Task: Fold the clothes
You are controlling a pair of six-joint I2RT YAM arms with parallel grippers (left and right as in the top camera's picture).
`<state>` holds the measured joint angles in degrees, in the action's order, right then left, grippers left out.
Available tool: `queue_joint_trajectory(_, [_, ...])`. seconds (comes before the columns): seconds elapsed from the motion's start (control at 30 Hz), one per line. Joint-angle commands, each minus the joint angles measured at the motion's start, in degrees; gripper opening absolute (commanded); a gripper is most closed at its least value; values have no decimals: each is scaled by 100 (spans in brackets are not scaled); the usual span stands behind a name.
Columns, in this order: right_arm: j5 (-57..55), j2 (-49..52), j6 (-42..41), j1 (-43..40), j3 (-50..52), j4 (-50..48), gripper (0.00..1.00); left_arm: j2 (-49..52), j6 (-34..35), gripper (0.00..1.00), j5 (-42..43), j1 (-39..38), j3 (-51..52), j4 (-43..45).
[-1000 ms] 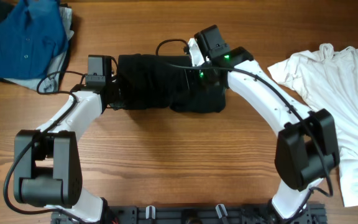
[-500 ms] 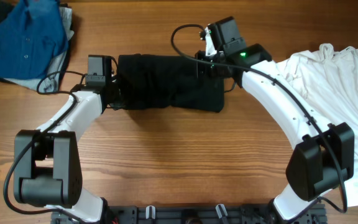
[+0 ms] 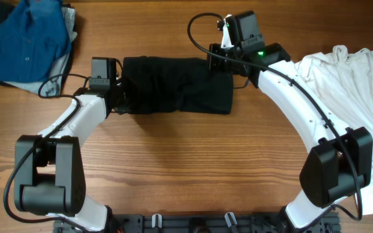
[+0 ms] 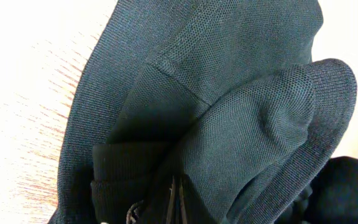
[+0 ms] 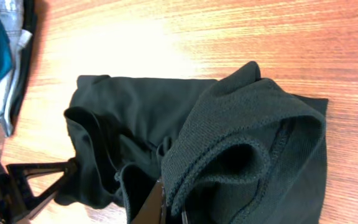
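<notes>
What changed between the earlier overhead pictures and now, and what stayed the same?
The right gripper, shut on one end of the black T-shirt, moved rightward and slightly away from the robot's base, pulling the bunched fabric out into a straighter band. The left gripper stayed shut on the other end; the blue shirt and white T-shirt did not move.
</notes>
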<state>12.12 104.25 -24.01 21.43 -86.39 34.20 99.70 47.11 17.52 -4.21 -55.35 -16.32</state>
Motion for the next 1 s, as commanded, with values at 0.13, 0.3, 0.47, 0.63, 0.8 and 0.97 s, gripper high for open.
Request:
queue_joint_trajectory(0.13, [621,286,177,72,-61,-35,4,-59,-35,4,70,33,-22,15])
queue_joint_trajectory(0.3, [785,511,269,264,-61,-50,4,-59,-35,4,72,33,-22,15])
queue_joint_trajectory(0.47, [866,625,315,457,-61,-28,100,-59,-35,4,70,33,-22,15])
queue_joint_trajectory(0.63, [953,621,621,501,-61,-17,100,-59,-35,4,72,31,-22,13])
queue_joint_trajectory(0.8, [-20,538,-13,310,-61,455,100,-59,-35,4,114,33,-22,9])
queue_joint_trajectory(0.97, [26,608,192,-184,33,1093,52,-59,-37,4,109,33,-22,-4])
